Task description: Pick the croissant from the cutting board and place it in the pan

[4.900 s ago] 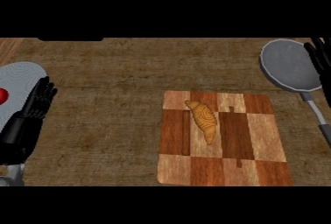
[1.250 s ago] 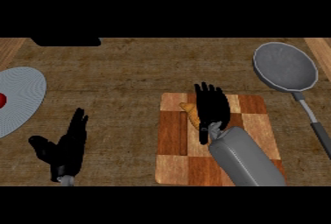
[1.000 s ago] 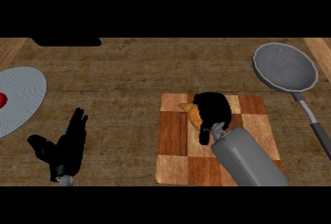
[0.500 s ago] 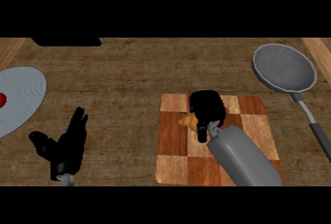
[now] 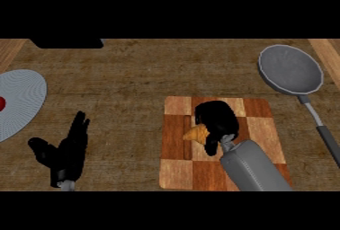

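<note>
Head view — right hand (image 5: 216, 118) around croissant (image 5: 194, 134)

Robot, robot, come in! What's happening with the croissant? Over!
Right hand curled over croissant on cutting board. Left hand open, idle. Nothing blocking way to pan.

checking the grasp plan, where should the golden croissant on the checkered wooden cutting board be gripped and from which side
Across its middle, from straight above. The golden-brown croissant lies flat on the checkered wooden cutting board, so only its top and sides are reachable. The black right hand is curled over it that way, hiding all but its left edge.
</note>
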Controlling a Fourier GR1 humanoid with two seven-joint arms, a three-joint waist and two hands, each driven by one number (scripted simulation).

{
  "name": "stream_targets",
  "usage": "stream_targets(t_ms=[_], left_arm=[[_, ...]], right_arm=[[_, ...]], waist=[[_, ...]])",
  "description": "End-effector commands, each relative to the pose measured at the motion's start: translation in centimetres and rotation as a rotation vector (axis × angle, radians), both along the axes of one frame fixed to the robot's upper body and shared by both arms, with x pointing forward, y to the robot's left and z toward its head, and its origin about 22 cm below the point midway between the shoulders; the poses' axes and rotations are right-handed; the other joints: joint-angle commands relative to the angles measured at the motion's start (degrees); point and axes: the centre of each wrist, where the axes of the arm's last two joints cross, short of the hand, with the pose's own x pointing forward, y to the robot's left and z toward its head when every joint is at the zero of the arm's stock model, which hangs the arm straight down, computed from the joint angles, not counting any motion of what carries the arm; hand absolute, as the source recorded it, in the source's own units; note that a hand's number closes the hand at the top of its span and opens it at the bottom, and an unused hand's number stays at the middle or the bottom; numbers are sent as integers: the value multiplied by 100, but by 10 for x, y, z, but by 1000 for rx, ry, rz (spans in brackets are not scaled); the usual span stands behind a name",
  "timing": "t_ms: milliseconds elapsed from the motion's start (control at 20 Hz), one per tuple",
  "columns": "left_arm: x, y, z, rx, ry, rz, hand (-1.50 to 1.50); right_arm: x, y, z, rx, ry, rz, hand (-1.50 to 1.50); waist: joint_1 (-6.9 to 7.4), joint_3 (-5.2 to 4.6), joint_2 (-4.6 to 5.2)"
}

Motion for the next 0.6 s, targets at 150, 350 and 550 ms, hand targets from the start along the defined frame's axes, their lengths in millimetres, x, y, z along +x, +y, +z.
stream_targets(t_ms=[150, 350, 550], left_arm=[[-3, 6, -9, -28, 61, 12, 0], [-3, 1, -17, -24, 76, 19, 0], [-3, 12, -21, -14, 78, 1, 0]], right_arm=[[-12, 3, 44, 30, -307, -6, 150], [-28, -21, 74, 123, -544, -120, 150], [-27, -22, 102, 170, -584, -211, 150]], waist=[[-37, -15, 72], [-186, -15, 52], [-50, -16, 88]])
